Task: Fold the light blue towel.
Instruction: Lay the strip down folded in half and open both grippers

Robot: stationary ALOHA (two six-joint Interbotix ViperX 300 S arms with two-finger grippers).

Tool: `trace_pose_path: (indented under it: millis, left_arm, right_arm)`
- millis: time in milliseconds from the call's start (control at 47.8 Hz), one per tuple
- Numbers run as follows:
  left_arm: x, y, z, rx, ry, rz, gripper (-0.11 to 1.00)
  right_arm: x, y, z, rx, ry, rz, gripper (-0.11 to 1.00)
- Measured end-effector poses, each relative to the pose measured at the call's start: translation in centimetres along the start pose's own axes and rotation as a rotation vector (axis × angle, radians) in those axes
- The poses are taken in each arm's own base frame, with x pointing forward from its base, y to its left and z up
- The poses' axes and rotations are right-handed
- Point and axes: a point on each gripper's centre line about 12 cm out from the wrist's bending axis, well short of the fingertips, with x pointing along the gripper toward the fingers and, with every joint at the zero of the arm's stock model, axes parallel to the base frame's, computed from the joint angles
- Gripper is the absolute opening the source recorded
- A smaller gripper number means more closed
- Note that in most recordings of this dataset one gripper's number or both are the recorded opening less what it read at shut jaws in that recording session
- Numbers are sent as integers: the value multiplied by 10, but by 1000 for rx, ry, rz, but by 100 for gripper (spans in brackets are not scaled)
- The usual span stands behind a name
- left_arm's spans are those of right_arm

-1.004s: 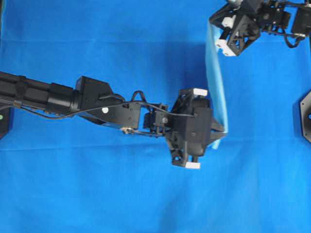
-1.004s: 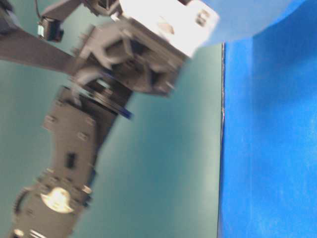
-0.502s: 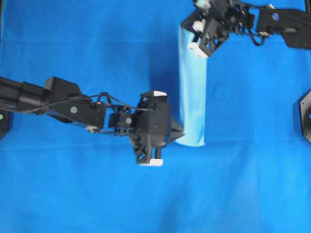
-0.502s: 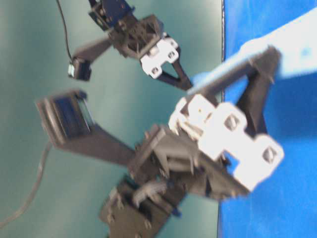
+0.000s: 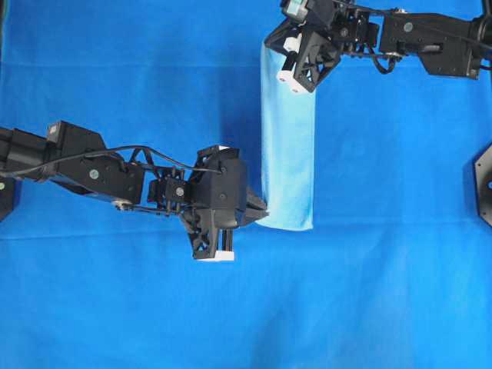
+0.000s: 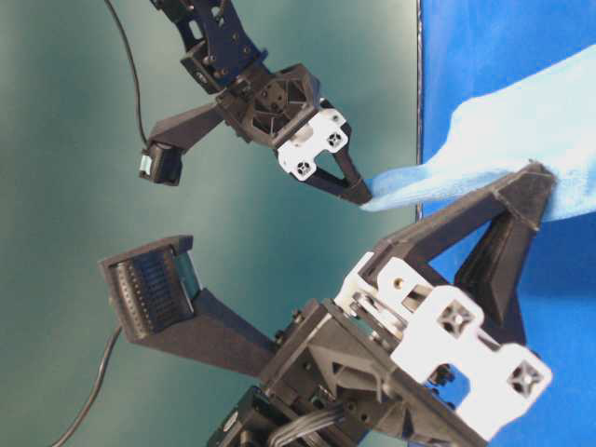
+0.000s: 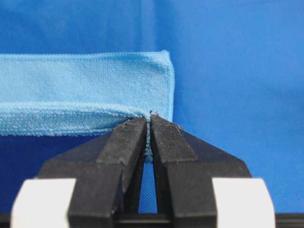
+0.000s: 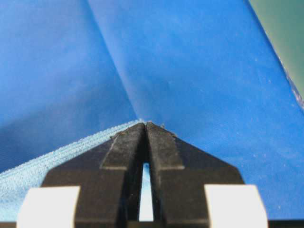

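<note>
Both grippers, left gripper (image 5: 261,213) and right gripper (image 5: 270,40), are clamped shut on neighbouring corners of the light blue towel (image 5: 288,146), so one edge is kept taut for folding.

- light blue towel (image 5: 288,146): pale sky-blue, plain, fine nubbly weave
- table cloth (image 5: 115,69): deep royal blue, plain
- left gripper (image 7: 148,124): matte black fingers, white blocks
- right gripper (image 8: 145,127): black, white blocks
- backdrop wall (image 6: 74,112): dull teal-green

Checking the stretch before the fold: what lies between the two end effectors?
Only the light blue towel, pinched by the left end effector and the right end effector, overhead view.
</note>
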Motion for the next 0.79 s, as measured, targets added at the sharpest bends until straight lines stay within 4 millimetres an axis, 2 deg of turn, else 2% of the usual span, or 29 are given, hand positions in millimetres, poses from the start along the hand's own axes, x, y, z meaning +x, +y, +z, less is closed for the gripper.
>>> trace_pose_path:
  millis: [146,209,272,314,418,481,523,648,795]
  left_arm:
    - [0,-2,3,4,-7,-4,6]
    - [1,-3,6,6,-15,-6,19]
    - [1,-6,7,13,-18,-11,36]
    - [1,-8,8,17,-21,-15,48]
    - [1,-11,10,30,-25,-22,71]
    - [1,-12,9,37,-21,-23,72]
    - [1,-11,8,41,-15,-22,71]
    - [-7,-10,14,37,-5,-18,69]
    - [-28,-9,24,37,8,-18,68]
  right_arm:
    - [0,4,1,-21,-8,10,2]
    - [0,5,2,-31,-12,14,3]
    - [0,6,2,-41,-19,18,3]
    - [0,7,4,-54,-25,21,10]
    - [0,11,5,-75,-33,30,41]
    - [0,11,5,-79,-33,30,58]
    - [0,11,4,-79,-32,31,63]
    - [-1,11,5,-85,-34,31,55]
    - [-8,11,12,-85,-58,30,55]
